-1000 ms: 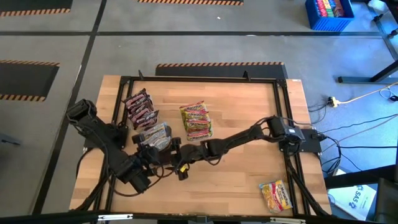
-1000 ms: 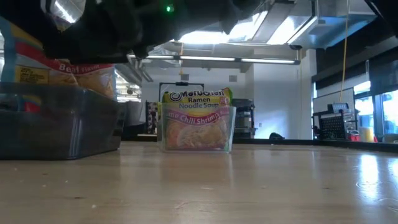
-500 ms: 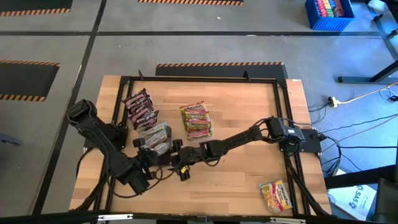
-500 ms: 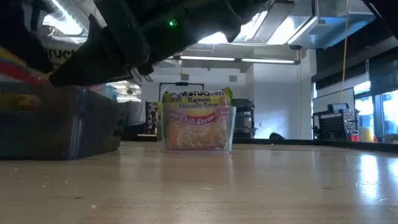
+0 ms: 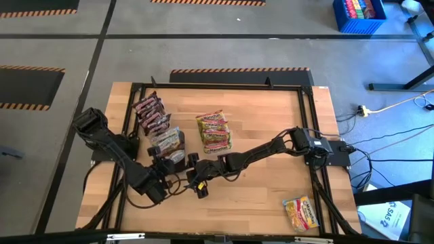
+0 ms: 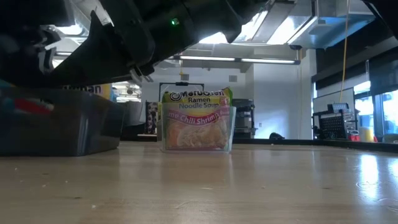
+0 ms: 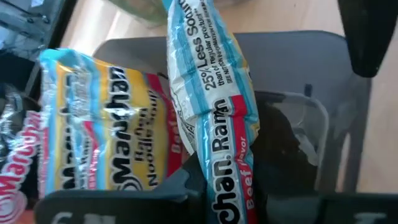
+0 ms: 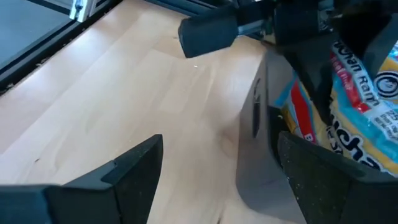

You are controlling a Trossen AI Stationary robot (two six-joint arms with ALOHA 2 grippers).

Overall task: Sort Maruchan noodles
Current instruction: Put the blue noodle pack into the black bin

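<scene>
We note left gripper (image 7: pixel 214 186) clamped on pale silvery crinkly Maruchan packet (image 7: pixel 211 106) over dark grey plastic tray (image 5: pixel 167 144) near table's left edge. Right gripper (image 8: pixel 211 168) fingers spread, beside tray. We advise seating packet fully before release.

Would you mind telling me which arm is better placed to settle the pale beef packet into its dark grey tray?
The left. Its gripper is already shut on the pale blue-and-white beef ramen packet over the dark grey plastic tray; the right gripper stands open and empty beside it.

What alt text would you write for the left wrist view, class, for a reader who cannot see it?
A pale blue-and-white Maruchan packet stands on end in the gripper's fingers over a dark grey tray, with yellow-orange Maruchan packets lying beside it. Bare wooden table shows beyond.
</scene>
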